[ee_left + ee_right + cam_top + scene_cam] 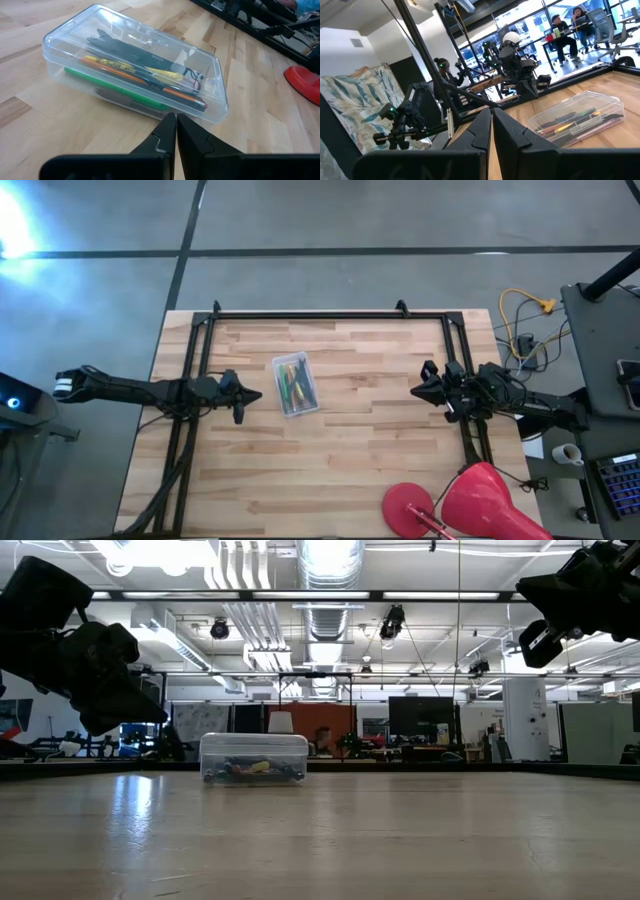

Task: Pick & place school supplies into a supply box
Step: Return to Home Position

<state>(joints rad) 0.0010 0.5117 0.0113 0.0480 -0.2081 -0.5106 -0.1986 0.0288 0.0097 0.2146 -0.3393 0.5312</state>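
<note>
Supply box (295, 385) closed; left gripper (256, 395) near it, fingers pressed together; right gripper (418, 390) well apart, fingers pressed together

tabletop (350, 465): pale wood planks | box (295, 385): lid shut, left of centre (pens (131, 73) inside) | lamp (482, 498): red, at a right-hand corner | frame (320, 314): black, along three edges

Both arms are black and slender, built of jointed segments. The left arm (140, 388) carries a white patch at its left end. The right arm (520, 402) shows a small pale spot near its gripper. The left gripper (175, 119) and right gripper (491, 114) each have two matte black, wedge-shaped fingers (161, 140), tapering to narrow tips from a broad, flat black base.
</note>
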